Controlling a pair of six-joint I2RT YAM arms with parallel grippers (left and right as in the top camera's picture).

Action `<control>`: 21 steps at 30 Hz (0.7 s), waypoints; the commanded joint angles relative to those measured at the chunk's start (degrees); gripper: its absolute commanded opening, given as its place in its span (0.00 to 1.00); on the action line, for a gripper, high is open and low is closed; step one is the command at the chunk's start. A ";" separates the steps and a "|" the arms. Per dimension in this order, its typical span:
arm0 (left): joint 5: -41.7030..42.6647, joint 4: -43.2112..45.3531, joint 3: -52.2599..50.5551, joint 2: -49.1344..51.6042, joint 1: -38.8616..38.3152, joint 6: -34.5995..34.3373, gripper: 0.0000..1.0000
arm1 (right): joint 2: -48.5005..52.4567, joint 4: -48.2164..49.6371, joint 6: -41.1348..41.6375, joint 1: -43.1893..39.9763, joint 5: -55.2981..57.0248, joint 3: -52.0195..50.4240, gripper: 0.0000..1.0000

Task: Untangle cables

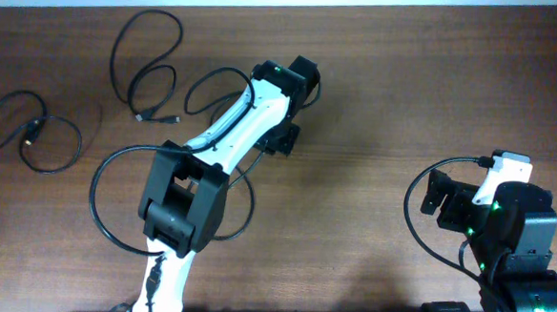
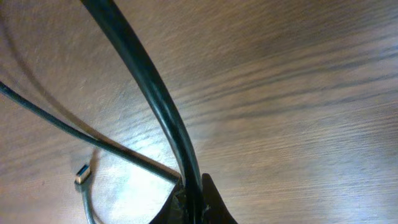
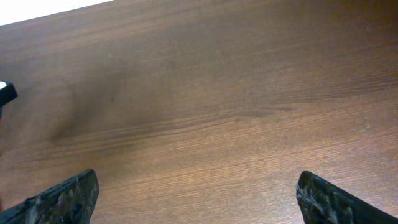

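The right gripper (image 3: pixel 199 202) hangs over a brown wooden table (image 3: pixel 205 106), its two dark, rough fingertips (image 3: pixel 68 199) showing only in the bottom corners, spread wide with only wood between them. The grain runs roughly across the view, and a pale strip (image 3: pixel 37 12) cuts the top left corner (whatever lies past the table edge, hard to tell what). A small dark shape (image 3: pixel 6 94) pokes in at the left border, too little of it visible to name.
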 commanded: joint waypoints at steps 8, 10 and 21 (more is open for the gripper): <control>0.15 -11.87 -0.42 0.31 0.52 -16.87 0.99 | -0.09 -0.70 -0.42 -0.46 -0.09 0.02 1.00; 2.78 -12.04 -0.48 0.31 0.63 -20.76 0.99 | -0.09 -1.75 -0.39 -0.46 -0.09 0.02 1.00; 2.71 1.31 -16.41 0.33 1.38 -29.81 0.97 | -0.09 -2.51 -0.39 -0.46 -0.09 0.02 1.00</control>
